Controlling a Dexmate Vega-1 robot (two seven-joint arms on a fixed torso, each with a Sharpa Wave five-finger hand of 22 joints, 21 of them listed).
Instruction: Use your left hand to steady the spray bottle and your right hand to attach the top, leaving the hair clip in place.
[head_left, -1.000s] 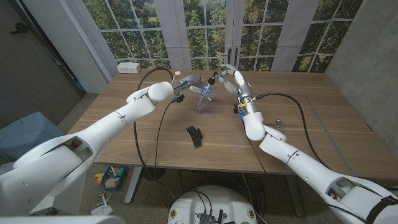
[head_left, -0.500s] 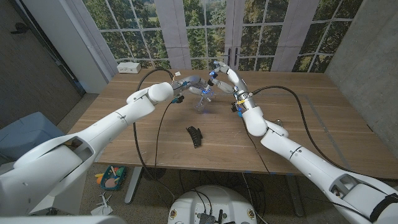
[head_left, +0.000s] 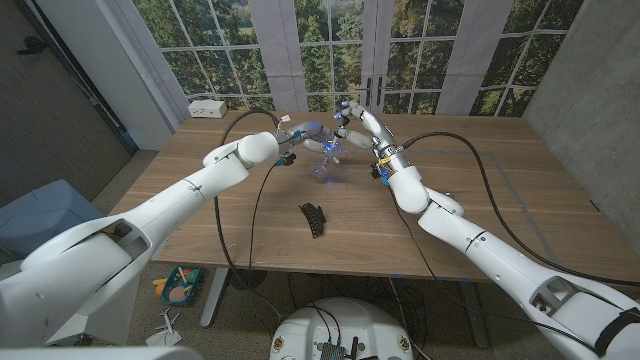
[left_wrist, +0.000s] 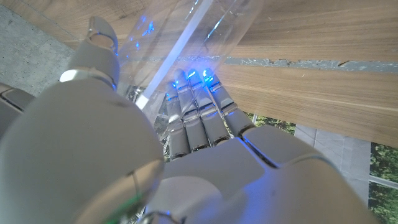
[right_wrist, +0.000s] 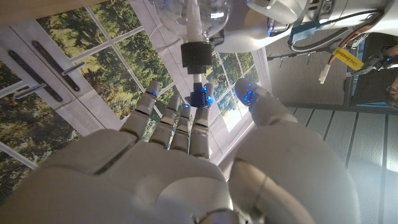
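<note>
The spray bottle (head_left: 325, 162) stands on the far middle of the tabletop (head_left: 520, 200). The left robot hand (head_left: 303, 133) is on its left side, the right robot hand (head_left: 352, 121) just right of and above it, with the top (right_wrist: 198, 56) between them at the bottle's neck. The hair clip (head_left: 314, 218) lies nearer, well apart from the bottle. A box (head_left: 207, 107) sits at the far left corner.

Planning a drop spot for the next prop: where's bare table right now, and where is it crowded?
Free: the table's right half, beyond the right arm's cable, and the near-left stretch between the left arm and the hair clip. Crowded: far middle, where left hand and right hand meet at the spray bottle.
</note>
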